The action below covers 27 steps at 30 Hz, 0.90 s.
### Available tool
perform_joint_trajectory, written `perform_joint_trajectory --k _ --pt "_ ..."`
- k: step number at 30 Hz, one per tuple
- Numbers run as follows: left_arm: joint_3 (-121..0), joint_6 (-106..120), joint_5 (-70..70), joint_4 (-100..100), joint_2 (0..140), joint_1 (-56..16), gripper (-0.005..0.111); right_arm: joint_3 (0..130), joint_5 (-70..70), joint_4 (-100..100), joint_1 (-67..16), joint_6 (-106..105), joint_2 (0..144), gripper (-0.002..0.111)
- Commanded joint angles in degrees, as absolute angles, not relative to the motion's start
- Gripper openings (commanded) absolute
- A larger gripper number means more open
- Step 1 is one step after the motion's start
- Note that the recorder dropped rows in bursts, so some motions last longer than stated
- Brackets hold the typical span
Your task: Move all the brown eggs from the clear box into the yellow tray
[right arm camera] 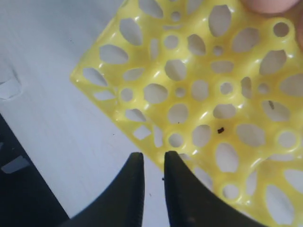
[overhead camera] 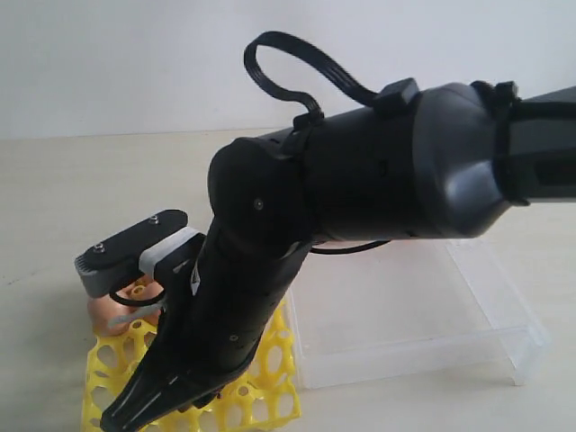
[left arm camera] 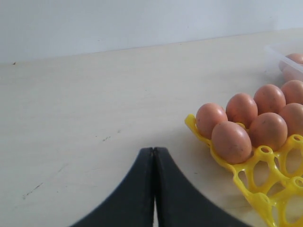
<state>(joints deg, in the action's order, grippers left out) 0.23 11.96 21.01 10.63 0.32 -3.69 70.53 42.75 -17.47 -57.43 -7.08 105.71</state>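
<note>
Several brown eggs (left arm camera: 231, 142) sit in cups of the yellow tray (left arm camera: 262, 196), and at least one more egg (left arm camera: 296, 59) lies in the clear box (left arm camera: 274, 54) behind it. My left gripper (left arm camera: 154, 150) rests shut and empty above the bare table beside the tray. In the exterior view my right arm reaches across and hides most of the tray (overhead camera: 270, 396). Its gripper (overhead camera: 121, 416) is low at the tray's front corner. From the wrist, the right gripper (right arm camera: 150, 158) stands slightly open with nothing in it, over the edge of the tray (right arm camera: 208, 66) beside unfilled cups.
The clear box (overhead camera: 432, 315) stands to the right of the tray on the pale table, its inside partly hidden by the arm. A few eggs (overhead camera: 112, 315) show at the tray's far left. A dark strip (right arm camera: 19, 189) runs along one side of the right wrist view.
</note>
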Motion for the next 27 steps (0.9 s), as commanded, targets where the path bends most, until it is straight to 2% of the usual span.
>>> perform_joint_trajectory --k 1,13,27 --pt "0.0 11.8 20.5 10.7 0.0 -3.9 0.0 70.9 42.5 -17.6 -57.5 -7.9 108.6 0.018" --pt "0.0 11.8 20.5 10.7 0.0 -3.9 0.0 73.2 36.4 -16.9 -55.7 -9.0 114.8 0.018" --pt "0.0 11.8 20.5 10.7 0.0 -3.9 0.0 74.6 36.1 -14.4 -54.3 -9.0 111.5 0.018"
